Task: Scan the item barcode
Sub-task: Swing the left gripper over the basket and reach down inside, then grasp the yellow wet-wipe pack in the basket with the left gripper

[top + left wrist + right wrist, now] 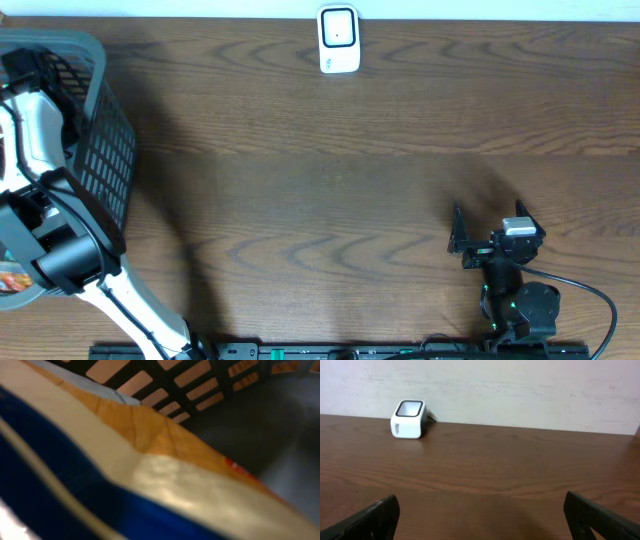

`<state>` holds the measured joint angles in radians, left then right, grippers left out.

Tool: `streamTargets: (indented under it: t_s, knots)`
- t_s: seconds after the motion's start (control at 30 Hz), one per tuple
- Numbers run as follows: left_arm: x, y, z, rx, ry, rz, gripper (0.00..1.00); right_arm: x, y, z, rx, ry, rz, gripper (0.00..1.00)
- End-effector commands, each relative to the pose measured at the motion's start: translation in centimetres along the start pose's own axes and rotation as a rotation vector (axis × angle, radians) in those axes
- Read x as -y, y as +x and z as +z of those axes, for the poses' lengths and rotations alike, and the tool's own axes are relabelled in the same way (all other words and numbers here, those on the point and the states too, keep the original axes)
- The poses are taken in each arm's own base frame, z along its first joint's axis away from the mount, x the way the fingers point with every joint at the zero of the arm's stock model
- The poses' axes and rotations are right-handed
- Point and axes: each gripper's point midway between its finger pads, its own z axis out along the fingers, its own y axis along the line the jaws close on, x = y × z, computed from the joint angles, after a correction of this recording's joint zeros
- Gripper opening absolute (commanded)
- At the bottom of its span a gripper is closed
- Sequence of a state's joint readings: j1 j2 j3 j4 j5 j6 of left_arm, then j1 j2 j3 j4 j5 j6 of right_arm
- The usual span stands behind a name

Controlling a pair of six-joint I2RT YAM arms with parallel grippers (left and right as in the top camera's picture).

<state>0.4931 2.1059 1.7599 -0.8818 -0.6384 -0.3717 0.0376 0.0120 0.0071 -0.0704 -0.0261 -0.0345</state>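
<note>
The item is a flat package (165, 480) in blue, cream and orange that fills the left wrist view, very close and blurred. A corner of it (12, 282) shows inside the grey basket (104, 120). My left arm (62, 255) reaches down into that basket. Its fingers show in no view, and nothing shows it gripping the package. The white barcode scanner (338, 40) stands at the far edge of the table (409, 419). My right gripper (455, 232) rests low over the table at the right, open and empty (482, 510).
The basket's mesh wall (200, 385) rises just behind the package. The brown wooden table (320, 180) stretches between the basket and the right arm. A pale wall (520, 390) stands behind the scanner.
</note>
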Motion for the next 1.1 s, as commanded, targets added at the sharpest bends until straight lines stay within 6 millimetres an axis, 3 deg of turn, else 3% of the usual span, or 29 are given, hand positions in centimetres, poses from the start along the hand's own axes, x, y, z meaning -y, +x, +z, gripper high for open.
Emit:
streamTargets:
  t_s: [0.0, 0.07, 0.1, 0.2, 0.27, 0.37, 0.4, 0.53, 0.67, 0.9, 1.07]
  knots:
    - [-1.1, 0.0, 1.0, 0.025, -0.109, -0.012, 0.98, 0.2, 0.1, 0.0, 0.0, 0.009, -0.007, 0.99]
    - [-1.2, -0.1, 1.0, 0.027, -0.115, -0.013, 0.97, 0.2, 0.1, 0.0, 0.0, 0.009, -0.007, 0.99]
    - [-1.2, -0.1, 1.0, 0.027, -0.115, -0.012, 0.91, 0.2, 0.1, 0.0, 0.0, 0.009, -0.007, 0.99]
    - [-1.6, 0.2, 1.2, 0.011, -0.124, -0.003, 0.56, 0.2, 0.1, 0.0, 0.0, 0.009, -0.007, 0.99]
    - [-1.8, 0.4, 1.2, 0.005, -0.128, 0.001, 0.46, 0.2, 0.1, 0.0, 0.0, 0.009, -0.007, 0.99]
    - [-2.1, 0.7, 1.3, -0.011, -0.136, 0.012, 0.22, 0.2, 0.1, 0.0, 0.0, 0.009, -0.007, 0.99]
    - [-2.4, 0.9, 1.3, -0.02, -0.141, 0.019, 0.07, 0.2, 0.1, 0.0, 0.0, 0.009, -0.007, 0.99]
    - [-3.2, 0.8, 0.1, -0.021, -0.14, 0.023, 0.07, 0.2, 0.1, 0.0, 0.0, 0.009, -0.007, 0.99]
    - [-4.6, -0.9, -3.4, 0.045, -0.093, -0.043, 0.07, 0.2, 0.1, 0.0, 0.0, 0.009, -0.007, 0.99]
    - [-10.8, -4.0, -13.9, 0.254, 0.069, -0.404, 0.07, 0.2, 0.1, 0.0, 0.0, 0.009, -0.007, 0.99]
    - [-14.0, -4.2, -21.2, 0.343, 0.332, -0.526, 0.07, 0.2, 0.1, 0.0, 0.0, 0.009, -0.007, 0.99]
